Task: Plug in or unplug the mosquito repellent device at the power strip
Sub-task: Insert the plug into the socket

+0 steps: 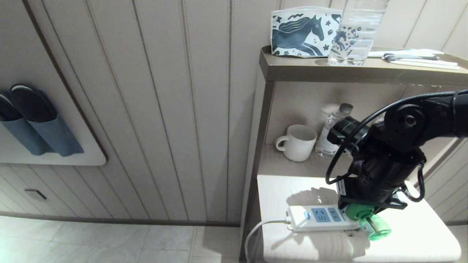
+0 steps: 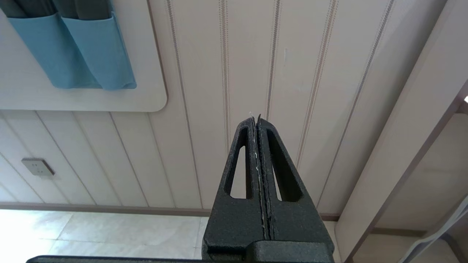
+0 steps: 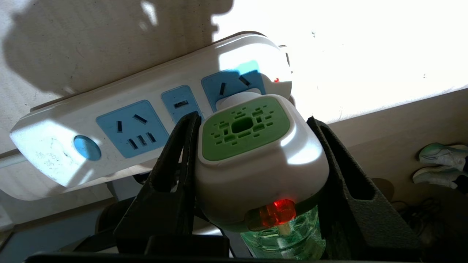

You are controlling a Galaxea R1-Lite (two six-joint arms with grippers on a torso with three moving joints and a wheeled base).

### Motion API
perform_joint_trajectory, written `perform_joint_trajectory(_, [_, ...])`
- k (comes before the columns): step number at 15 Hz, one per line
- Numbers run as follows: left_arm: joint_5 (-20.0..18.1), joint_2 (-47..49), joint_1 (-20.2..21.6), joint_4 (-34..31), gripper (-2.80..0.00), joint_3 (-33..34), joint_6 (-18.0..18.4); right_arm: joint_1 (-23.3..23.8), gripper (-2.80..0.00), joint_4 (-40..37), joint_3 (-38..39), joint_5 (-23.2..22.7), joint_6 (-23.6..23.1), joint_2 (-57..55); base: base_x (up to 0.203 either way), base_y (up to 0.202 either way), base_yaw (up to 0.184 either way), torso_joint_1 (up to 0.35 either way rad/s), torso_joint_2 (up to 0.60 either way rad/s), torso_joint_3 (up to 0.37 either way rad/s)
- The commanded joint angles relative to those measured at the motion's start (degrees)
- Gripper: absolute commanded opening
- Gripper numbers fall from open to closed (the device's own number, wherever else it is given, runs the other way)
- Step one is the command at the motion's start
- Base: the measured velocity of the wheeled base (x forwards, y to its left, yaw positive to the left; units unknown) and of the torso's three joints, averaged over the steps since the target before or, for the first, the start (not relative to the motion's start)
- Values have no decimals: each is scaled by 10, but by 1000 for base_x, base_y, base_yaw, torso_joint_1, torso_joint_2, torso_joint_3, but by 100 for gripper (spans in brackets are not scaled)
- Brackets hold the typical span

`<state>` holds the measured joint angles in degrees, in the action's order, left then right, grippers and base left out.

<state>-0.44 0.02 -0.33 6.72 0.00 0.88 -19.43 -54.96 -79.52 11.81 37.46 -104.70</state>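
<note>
The white power strip [image 1: 318, 218] lies on the white table top [image 1: 420, 233] with its light-blue sockets facing up. The mosquito repellent device [image 1: 369, 221], white with a green vented face and a green bottle, sits in the strip's end socket [image 3: 234, 86] farthest from the cord. Its red light [image 3: 274, 213] glows. My right gripper [image 3: 253, 119] reaches down over it, one black finger pressed on each side of the white body [image 3: 256, 157]. The prongs are hidden. My left gripper [image 2: 256, 118] hangs away from the table, facing the panelled wall, shut on nothing.
A white mug [image 1: 298, 142] and a small water bottle [image 1: 331, 135] stand on the shelf behind the strip. On the top shelf are a horse-print pouch [image 1: 303, 33] and a large clear bottle [image 1: 356, 33]. The strip's cord [image 1: 256, 230] drops off the table's left edge.
</note>
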Motion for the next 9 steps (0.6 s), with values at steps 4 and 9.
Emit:
perform_joint_trajectory(4, [0, 0, 0, 1, -280, 0, 0, 0, -280, -3, -5, 0, 3, 9, 0, 0, 0, 0, 0, 0])
perform_joint_trajectory(9, [0, 0, 0, 1, -280, 0, 0, 0, -280, -3, -6, 4, 2, 7, 0, 0, 0, 0, 0, 0])
